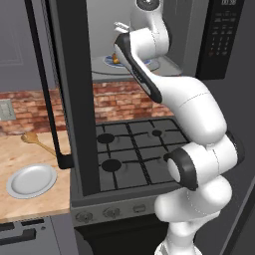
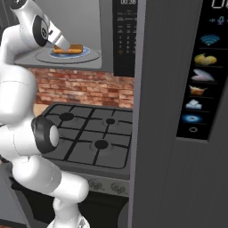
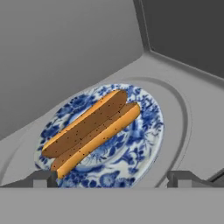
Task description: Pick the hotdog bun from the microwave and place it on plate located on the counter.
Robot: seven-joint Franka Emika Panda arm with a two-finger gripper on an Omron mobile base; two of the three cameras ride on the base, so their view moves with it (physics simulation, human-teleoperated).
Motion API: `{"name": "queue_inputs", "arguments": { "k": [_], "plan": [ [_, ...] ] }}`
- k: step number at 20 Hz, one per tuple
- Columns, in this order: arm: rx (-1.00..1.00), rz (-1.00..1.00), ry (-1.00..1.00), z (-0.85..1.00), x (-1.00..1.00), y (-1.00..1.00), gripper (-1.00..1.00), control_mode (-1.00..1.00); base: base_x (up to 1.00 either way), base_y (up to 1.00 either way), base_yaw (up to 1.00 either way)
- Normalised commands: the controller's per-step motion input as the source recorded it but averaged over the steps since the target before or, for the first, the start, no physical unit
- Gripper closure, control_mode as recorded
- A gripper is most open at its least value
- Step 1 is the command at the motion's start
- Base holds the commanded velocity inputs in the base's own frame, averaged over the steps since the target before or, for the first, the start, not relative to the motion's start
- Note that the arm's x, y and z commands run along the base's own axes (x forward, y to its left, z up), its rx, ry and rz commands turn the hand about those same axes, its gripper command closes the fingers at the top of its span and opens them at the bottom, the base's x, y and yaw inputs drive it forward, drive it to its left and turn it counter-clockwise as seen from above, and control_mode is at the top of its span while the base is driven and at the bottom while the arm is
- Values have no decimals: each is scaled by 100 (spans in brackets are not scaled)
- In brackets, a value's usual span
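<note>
Reaching step: my gripper [image 3: 112, 179], jaws spread empty, hovers before the golden-brown hotdog bun [image 3: 92, 131] inside the dark grey microwave [image 3: 65, 52]; next I descend and close.

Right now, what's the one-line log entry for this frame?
phase: reaching into microwave | gripper: open, short of hotdog bun | bun: on blue plate | grey plate: on counter

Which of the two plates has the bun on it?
The blue patterned plate inside the microwave holds the bun. The plain grey-white plate on the counter holds nothing.
</note>
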Motion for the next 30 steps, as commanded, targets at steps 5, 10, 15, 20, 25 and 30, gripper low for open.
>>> {"name": "queue_inputs", "arguments": {
  "k": [5,10,15,20,25,30],
  "plan": [
    [0,0,4,-23,0,0,-100,-100,0,0,0],
    [0,0,0,-20,0,0,-100,-100,0,0,0],
    [0,0,0,-10,9,0,-100,-100,0,0,0],
    [1,-4,0,0,22,0,-100,-100,0,0,0],
    [3,-8,0,0,30,0,-100,-100,0,0,0],
    [2,-10,0,0,31,0,-100,-100,0,0,0]
  ]
}}
